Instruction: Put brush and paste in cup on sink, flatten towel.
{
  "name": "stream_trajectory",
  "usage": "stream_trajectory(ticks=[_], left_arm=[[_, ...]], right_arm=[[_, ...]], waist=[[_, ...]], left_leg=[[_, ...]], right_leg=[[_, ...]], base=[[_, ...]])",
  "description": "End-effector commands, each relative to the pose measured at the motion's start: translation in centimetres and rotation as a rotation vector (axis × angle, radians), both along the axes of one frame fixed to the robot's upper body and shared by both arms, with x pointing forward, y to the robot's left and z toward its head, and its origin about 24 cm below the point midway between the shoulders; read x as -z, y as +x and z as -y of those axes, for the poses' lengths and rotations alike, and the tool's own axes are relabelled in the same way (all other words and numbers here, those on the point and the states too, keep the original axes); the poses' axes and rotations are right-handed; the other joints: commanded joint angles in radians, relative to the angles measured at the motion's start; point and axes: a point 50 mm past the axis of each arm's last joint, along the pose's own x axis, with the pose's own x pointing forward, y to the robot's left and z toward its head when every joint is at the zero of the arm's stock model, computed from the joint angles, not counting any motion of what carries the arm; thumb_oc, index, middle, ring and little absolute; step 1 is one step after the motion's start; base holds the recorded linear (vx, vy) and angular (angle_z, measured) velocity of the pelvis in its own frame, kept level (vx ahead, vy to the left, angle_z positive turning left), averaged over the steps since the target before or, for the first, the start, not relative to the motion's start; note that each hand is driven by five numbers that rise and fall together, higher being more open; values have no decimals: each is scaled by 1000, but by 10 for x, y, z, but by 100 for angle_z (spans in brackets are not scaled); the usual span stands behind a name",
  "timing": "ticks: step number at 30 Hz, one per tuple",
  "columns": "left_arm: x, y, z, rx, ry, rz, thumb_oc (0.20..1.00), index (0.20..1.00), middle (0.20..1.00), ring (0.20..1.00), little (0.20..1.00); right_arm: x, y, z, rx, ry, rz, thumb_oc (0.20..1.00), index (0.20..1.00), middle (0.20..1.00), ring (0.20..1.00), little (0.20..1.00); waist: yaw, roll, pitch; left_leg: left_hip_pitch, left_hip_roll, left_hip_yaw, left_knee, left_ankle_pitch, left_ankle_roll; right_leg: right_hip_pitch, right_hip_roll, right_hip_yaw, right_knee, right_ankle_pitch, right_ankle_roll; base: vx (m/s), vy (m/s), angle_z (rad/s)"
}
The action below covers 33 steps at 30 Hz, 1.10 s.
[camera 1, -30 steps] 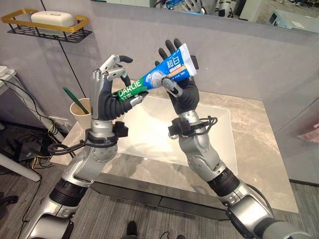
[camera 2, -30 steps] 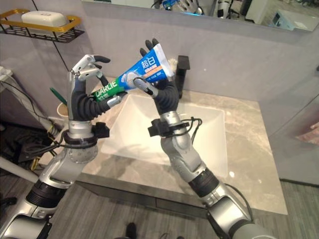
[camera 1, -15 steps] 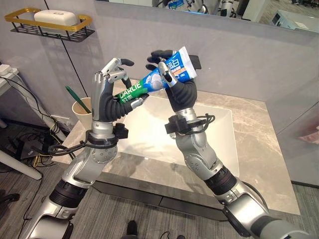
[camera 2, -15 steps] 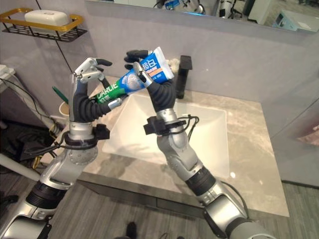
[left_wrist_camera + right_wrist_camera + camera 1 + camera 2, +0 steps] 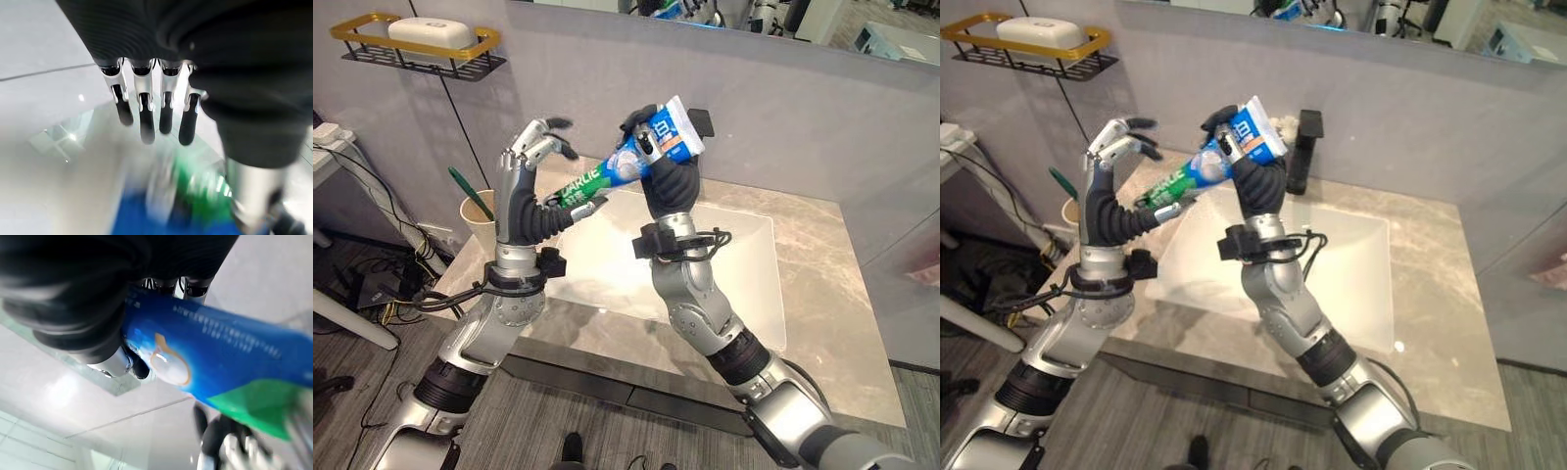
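Note:
A blue and green toothpaste tube (image 5: pixel 672 125) is held up in the air over the sink, slanting down to my left. My right hand (image 5: pixel 674 186) is shut on its blue upper half, and the right wrist view shows the tube (image 5: pixel 220 352) lying across the palm. My left hand (image 5: pixel 527 201) stands upright beside the tube's green end. Its fingers (image 5: pixel 146 122) are half open and bent, off the tube, with the thumb just under the green end. A beige paper cup (image 5: pixel 474 214) stands on the counter's left corner with a green toothbrush (image 5: pixel 463 188) leaning in it.
The white basin (image 5: pixel 607 257) is sunk into a marble counter (image 5: pixel 822 294). A black tap (image 5: pixel 1304 147) stands at the back wall. A gold-rimmed wall shelf (image 5: pixel 421 49) with a white soap hangs up at the left.
My right hand's fingers have curled round the tube's blue half. My left hand's fingers have opened and come off the green end. The tube now tilts more steeply.

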Motion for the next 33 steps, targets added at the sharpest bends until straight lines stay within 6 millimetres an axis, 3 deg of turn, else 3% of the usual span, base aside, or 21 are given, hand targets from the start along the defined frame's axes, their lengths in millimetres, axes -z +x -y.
stream_trajectory(ticks=[1,6,12,17,25,33], left_arm=[[-26,-7,-11,2,-63,133,1000,1000,1000,1000,1000],[-23,-17,-16,22,-100,140,1000,1000,1000,1000,1000],[-2,-34,-40,-30,-142,69,1000,1000,1000,1000,1000],[24,-47,-83,-182,-254,-29,1000,1000,1000,1000,1000],[38,-47,-109,-285,-396,-78,1000,1000,1000,1000,1000],[55,-41,-117,-342,-385,-175,1000,1000,1000,1000,1000]], right_arm=[[-47,-6,15,93,154,189,200,200,200,200,200],[-58,-6,21,132,157,229,200,200,200,200,200],[-72,-5,30,194,156,282,200,200,200,200,200],[-87,-6,47,272,123,363,200,200,200,200,200],[-93,-5,52,305,62,399,200,200,200,200,200],[-96,0,45,297,6,396,200,200,200,200,200]], waist=[[22,-36,-24],[41,-38,-24],[85,-45,-22],[171,-59,-10],[243,-77,-3],[272,-90,5]], left_leg=[[-8,16,8,4,-37,-22],[-12,11,-4,4,-35,-21],[-19,1,-24,4,-31,-20],[-45,-17,-65,4,-21,-21],[-78,-45,-119,4,-11,-15],[-100,-66,-148,4,-9,-6]], right_leg=[[14,-116,12,39,23,91],[20,-118,0,39,23,90],[31,-118,-20,31,23,90],[50,-122,-69,18,22,93],[62,-131,-129,24,19,97],[68,-142,-163,29,26,105]], base=[[-6,0,9],[-3,-1,4],[-2,-2,9],[-4,-10,20],[7,-5,28],[12,8,19]])
